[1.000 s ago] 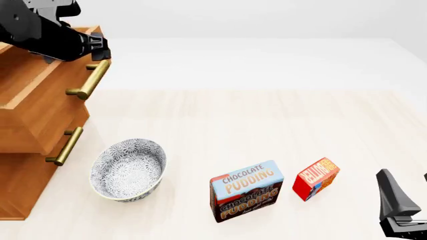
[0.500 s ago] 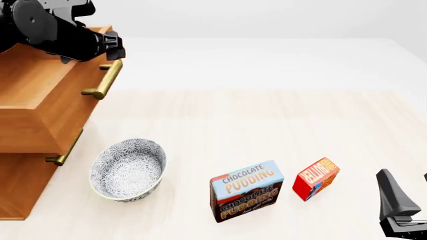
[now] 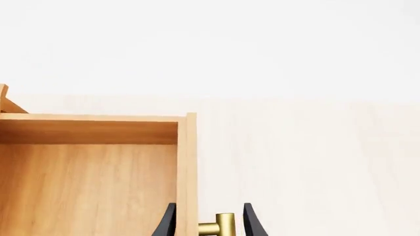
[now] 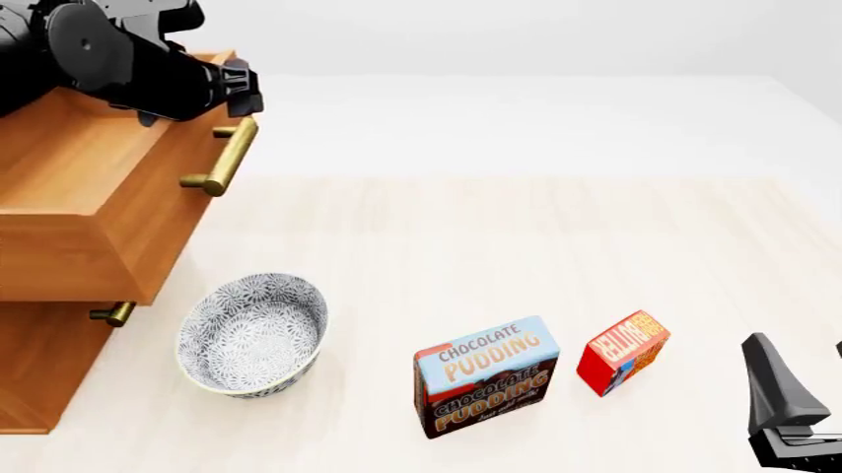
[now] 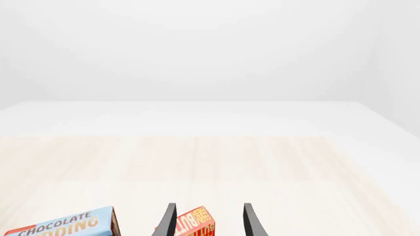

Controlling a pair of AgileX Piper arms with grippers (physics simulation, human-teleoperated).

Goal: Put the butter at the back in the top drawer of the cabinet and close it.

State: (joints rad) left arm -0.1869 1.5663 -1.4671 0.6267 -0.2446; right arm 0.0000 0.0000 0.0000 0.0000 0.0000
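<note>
- Our left claw [image 4: 241, 94] has its fingers on either side of the brass handle [image 4: 224, 158] of the top drawer [image 4: 93, 197]. In the left wrist view the two dark fingers straddle the handle post with a gap on each side, so we cannot tell whether they are clenched on it.
- The drawer stands well out of the cabinet [image 4: 34, 365], its bare wooden floor showing.
- The butter [image 4: 624, 351] is not in the drawer. It stands on the table [image 4: 526, 236] just beside the pudding box [image 4: 486, 375], on that box's right.
- Our right claw [image 4: 790, 414] is much the nearer one. The butter lies ahead of it and to its left.
- In the right wrist view the red box [image 5: 195, 223] sits between the spread, released fingers [image 5: 170, 221], slightly off to one side and skewed to them.
- Its long axis runs aslant, from near-left to far-right, so we judge the wrist needs a turn before closing.
- Readable writing: "CHOCOLATE PUDDING" on the larger box. The butter's yellow lettering is tilted and too small to read surely.
- A patterned bowl [image 4: 252, 335] sits below the drawer front.
</note>
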